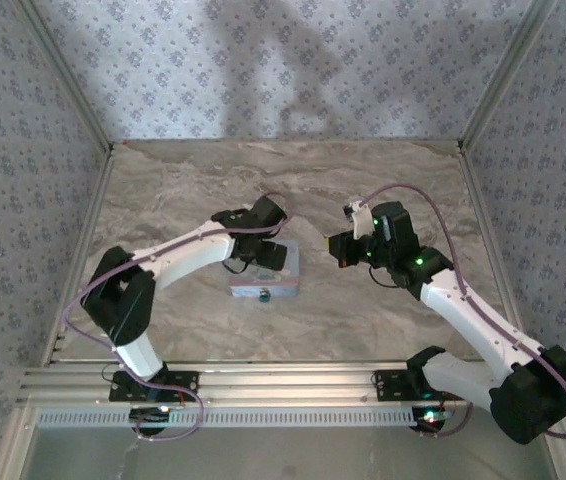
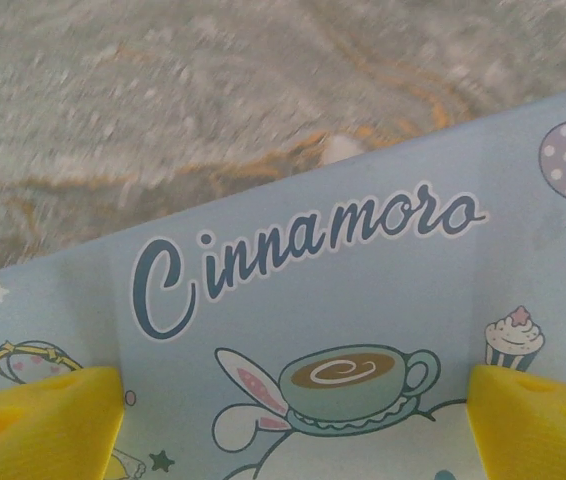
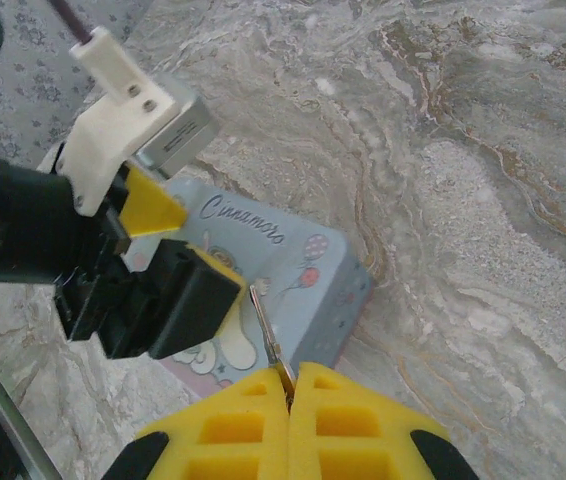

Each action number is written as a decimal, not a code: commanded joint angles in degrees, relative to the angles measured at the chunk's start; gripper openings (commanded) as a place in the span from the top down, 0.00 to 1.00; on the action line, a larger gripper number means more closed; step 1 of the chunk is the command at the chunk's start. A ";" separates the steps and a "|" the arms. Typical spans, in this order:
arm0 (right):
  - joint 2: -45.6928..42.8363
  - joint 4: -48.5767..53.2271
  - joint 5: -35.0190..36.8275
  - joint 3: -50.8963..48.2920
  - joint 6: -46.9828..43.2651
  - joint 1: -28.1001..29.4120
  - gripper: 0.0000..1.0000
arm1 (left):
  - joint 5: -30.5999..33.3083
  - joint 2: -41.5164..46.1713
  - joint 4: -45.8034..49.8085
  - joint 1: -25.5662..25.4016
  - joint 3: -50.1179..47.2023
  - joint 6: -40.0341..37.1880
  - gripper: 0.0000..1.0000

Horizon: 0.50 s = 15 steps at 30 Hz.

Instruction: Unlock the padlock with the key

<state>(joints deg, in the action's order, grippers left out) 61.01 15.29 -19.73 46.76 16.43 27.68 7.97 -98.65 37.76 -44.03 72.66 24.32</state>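
The right gripper is pinched shut on the key. The left gripper is spread wide over the tin, mid-tabletop. The padlock sits at the tin's near side. Hold the tin still, then push the key in slow and straight.

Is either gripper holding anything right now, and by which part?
The right gripper pinches the key by its near end, the shaft pointing toward the tin. The left gripper holds nothing: its fingers stand spread above the tin's lid.
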 commanded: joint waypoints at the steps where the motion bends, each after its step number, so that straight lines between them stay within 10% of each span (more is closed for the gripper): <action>1: -0.71 1.73 -0.79 1.31 -0.74 0.08 1.00 | -6.94 -6.35 -2.82 1.28 1.14 -6.60 0.13; 15: -1.63 0.55 -2.24 -2.55 1.27 -1.85 1.00 | -11.04 -14.69 -1.06 5.47 17.09 -19.00 0.14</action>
<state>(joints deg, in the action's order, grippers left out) 59.70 16.08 -20.88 45.12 16.73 26.35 0.21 -111.44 33.08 -38.61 88.23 8.34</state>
